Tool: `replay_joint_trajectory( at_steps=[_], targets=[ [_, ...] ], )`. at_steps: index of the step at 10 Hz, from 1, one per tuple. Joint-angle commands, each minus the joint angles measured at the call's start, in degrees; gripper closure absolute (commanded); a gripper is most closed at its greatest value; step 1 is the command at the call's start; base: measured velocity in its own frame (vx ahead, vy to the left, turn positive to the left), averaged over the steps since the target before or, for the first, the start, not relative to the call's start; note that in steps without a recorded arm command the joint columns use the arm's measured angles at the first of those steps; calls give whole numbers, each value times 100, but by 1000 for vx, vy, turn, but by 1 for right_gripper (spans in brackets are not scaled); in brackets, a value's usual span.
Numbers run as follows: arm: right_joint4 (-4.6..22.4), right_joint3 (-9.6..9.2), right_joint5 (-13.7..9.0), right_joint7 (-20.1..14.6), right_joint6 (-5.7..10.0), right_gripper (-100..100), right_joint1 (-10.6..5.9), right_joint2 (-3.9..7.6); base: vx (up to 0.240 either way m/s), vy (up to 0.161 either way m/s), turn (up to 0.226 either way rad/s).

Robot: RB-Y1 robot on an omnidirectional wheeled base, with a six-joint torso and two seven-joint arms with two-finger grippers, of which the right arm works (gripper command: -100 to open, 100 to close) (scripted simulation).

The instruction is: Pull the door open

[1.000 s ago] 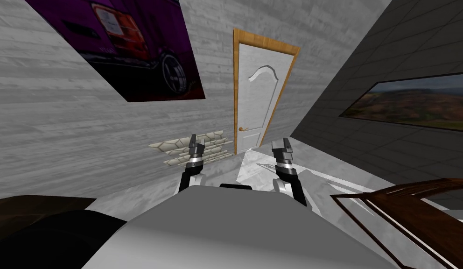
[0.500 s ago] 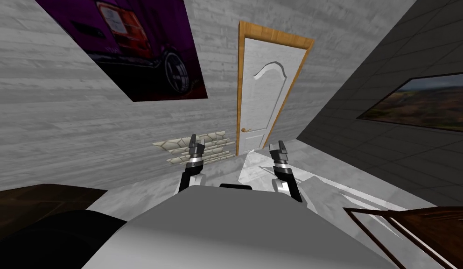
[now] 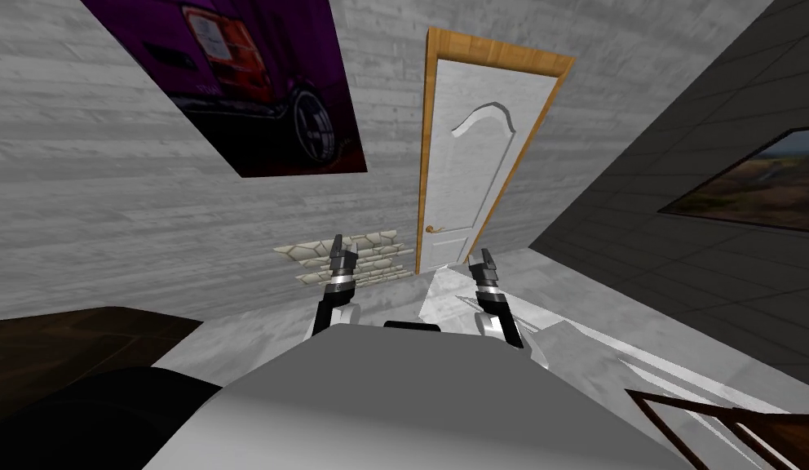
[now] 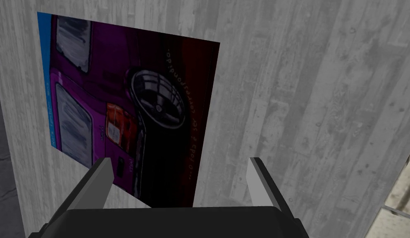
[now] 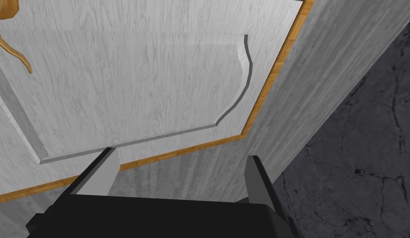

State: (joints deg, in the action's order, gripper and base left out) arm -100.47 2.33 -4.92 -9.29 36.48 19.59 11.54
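Closed white door, gold lever handle apparently out of reach.
Left gripper, right gripper released, below handle; worth nearing handle squarely before clamping.

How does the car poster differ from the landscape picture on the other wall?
The car poster shows a purple car's wheel and tail light; the landscape picture shows brownish hills. The car poster hangs on the light grey plank wall, left of the door; the landscape picture hangs on the dark tiled wall, right of it. Both are rectangular and hang flat.
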Motion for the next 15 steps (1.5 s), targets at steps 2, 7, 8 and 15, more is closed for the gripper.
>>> replay_joint_trajectory(
  at_steps=[2,7,8,15],
  targets=[
    [451,-13,7,-55,66,-100,-163,112,73,-11,114],
    [1317,-28,13,-170,194,-100,-463,336,78,-14,122],
    [1393,-28,13,-170,194,-100,-463,336,61,-14,37],
    [2490,-48,21,-311,351,-100,-832,610,60,-21,94]
  ],
)
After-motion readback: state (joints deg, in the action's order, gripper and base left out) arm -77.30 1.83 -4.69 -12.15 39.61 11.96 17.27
